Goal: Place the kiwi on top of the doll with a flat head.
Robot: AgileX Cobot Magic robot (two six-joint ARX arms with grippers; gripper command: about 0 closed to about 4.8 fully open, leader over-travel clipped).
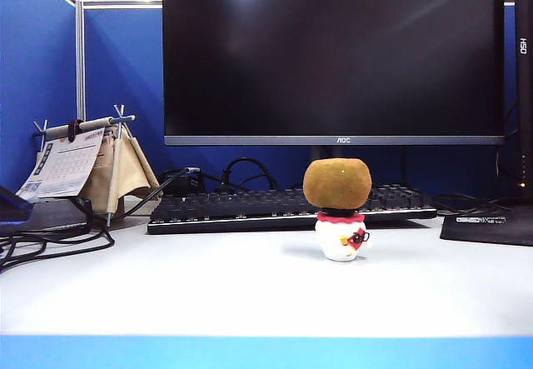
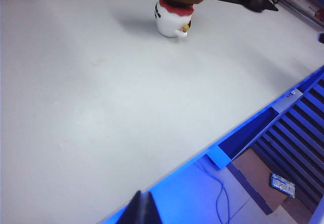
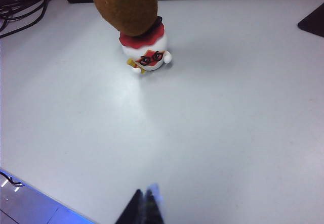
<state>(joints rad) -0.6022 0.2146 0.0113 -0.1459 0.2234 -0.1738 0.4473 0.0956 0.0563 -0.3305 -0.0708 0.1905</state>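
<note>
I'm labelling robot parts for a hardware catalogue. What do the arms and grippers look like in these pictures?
Very little shows. In each wrist view only the tips of the fingers poke in at the frame edge: the left gripper and right gripper both appear as dark, narrow, pointed wedges pressed together. The right one has a pale glint on one tip. No arms, cables or markings are visible, and the exterior view shows neither arm.

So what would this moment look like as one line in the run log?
kiwi: resting on doll | left gripper: shut, empty, away from doll | right gripper: shut, empty, away from doll | table
</note>
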